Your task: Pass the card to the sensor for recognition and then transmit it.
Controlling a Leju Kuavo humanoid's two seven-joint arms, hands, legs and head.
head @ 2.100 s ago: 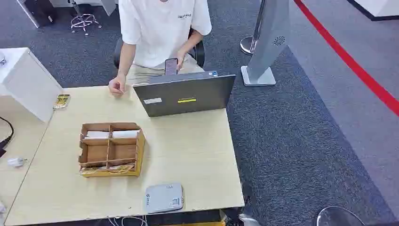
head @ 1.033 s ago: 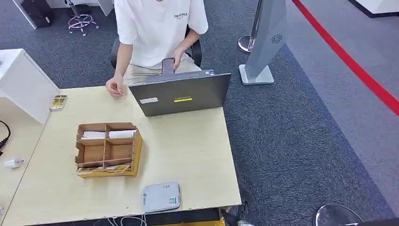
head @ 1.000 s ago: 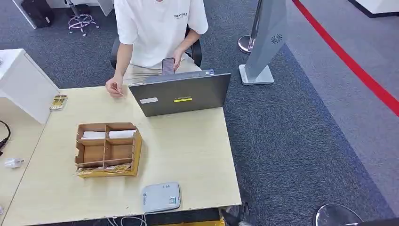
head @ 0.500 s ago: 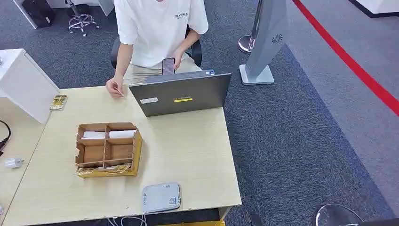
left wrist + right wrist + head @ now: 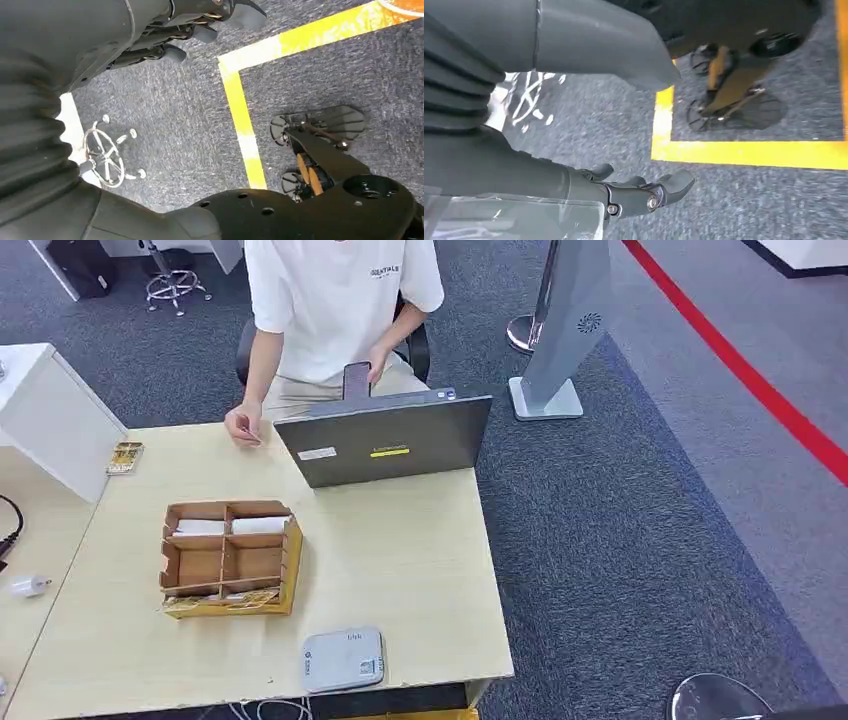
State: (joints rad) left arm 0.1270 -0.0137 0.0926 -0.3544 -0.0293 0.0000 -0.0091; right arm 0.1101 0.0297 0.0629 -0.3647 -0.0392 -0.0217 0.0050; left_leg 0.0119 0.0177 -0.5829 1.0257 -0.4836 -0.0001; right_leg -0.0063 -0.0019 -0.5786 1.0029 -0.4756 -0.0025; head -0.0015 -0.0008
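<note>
The grey-white card sensor [image 5: 343, 660] lies flat near the table's front edge. Behind and to its left stands a brown cardboard divider box [image 5: 230, 558]. White cards [image 5: 258, 525] lie in its two far compartments and gold-patterned cards [image 5: 225, 600] lean along its near side. My left hand [image 5: 165, 30] hangs over the grey carpet with its fingers loosely extended and nothing in it. My right hand [image 5: 624, 192] also hangs over the carpet, fingers out and holding nothing.
A grey laptop [image 5: 385, 445] stands open at the table's far edge, with a seated person [image 5: 335, 310] behind it holding a phone [image 5: 357, 380]. Their other hand [image 5: 243, 425] rests on the table. A patterned card [image 5: 124, 457] lies far left beside a white cabinet [image 5: 55, 420].
The whole picture shifted slightly at first, so the camera moved, then settled. The person's hand on the table barely shifted. Box, sensor and laptop stay where they were.
</note>
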